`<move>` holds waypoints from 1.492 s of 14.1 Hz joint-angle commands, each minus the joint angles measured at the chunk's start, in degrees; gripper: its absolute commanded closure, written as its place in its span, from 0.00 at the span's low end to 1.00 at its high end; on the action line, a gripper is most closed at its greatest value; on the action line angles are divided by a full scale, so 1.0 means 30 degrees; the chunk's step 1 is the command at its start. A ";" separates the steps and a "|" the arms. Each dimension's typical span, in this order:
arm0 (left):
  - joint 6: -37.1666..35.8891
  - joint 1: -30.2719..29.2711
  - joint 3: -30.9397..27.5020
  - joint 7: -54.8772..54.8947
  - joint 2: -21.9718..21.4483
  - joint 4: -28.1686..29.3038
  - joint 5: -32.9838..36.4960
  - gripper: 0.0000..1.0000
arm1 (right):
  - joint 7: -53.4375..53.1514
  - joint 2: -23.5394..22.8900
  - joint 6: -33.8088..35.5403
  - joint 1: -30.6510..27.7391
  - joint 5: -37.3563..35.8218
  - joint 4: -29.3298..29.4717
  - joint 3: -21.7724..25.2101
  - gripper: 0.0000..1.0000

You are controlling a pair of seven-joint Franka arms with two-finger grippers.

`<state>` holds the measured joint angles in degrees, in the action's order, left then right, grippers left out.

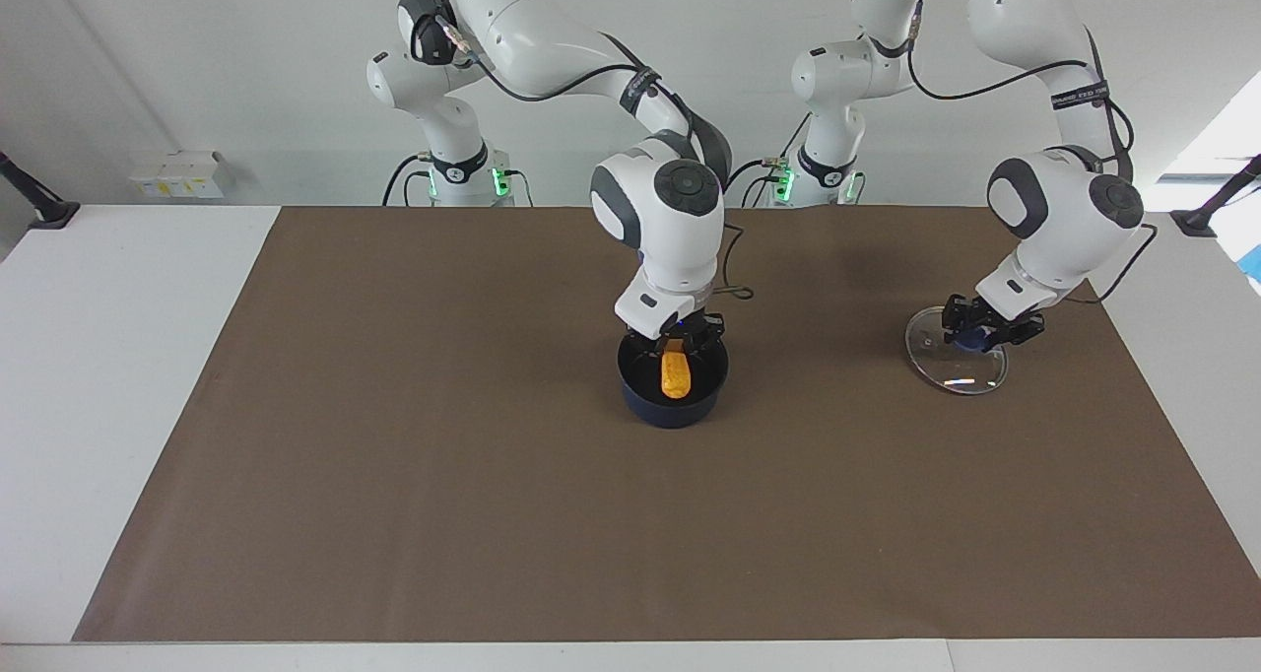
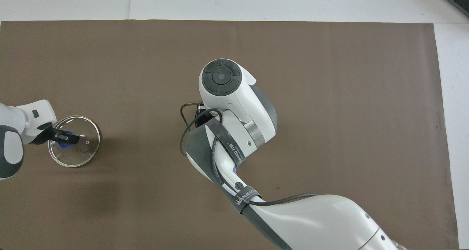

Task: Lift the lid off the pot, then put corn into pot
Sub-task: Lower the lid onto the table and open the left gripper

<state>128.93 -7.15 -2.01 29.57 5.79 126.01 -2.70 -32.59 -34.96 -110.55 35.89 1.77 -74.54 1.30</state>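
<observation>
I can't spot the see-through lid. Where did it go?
The lid lies on the brown mat toward the left arm's end of the table, beside the pot, with the left claw at its blue knob.

White table (image 1: 118, 376) carries a brown mat (image 1: 394, 475); pot (image 1: 673, 406) and lid (image 1: 958, 362) rest on it

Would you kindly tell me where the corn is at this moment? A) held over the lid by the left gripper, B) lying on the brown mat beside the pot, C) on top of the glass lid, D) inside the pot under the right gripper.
D: the corn sits inside the pot, right under the right gripper.
</observation>
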 commanded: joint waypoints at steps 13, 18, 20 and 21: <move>-0.4796 0.2880 0.0232 -0.7620 0.0620 -0.6547 0.0400 0.00 | 0.1194 0.0548 -0.2726 -0.0128 0.0611 -0.3625 -0.0169 1.00; -0.7550 0.3381 0.0378 -1.0266 0.0503 -0.8950 0.1046 0.00 | 0.1224 0.0433 -0.2965 -0.0099 0.0611 -0.3894 -0.0169 0.93; -0.8694 0.3293 0.0379 -1.0148 0.0299 -0.9686 0.1075 0.00 | 0.1224 0.0433 -0.2876 -0.0099 0.0611 -0.3806 -0.0169 0.63; -0.8989 0.3293 0.0379 -1.0119 0.0124 -0.9775 0.1075 0.00 | 0.1224 0.0433 -0.2875 -0.0099 0.0611 -0.3776 -0.0169 0.38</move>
<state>105.21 2.64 -0.71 0.00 6.44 98.86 -0.76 -30.91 -35.19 -118.28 36.18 2.49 -84.13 1.17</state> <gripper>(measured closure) 0.000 0.626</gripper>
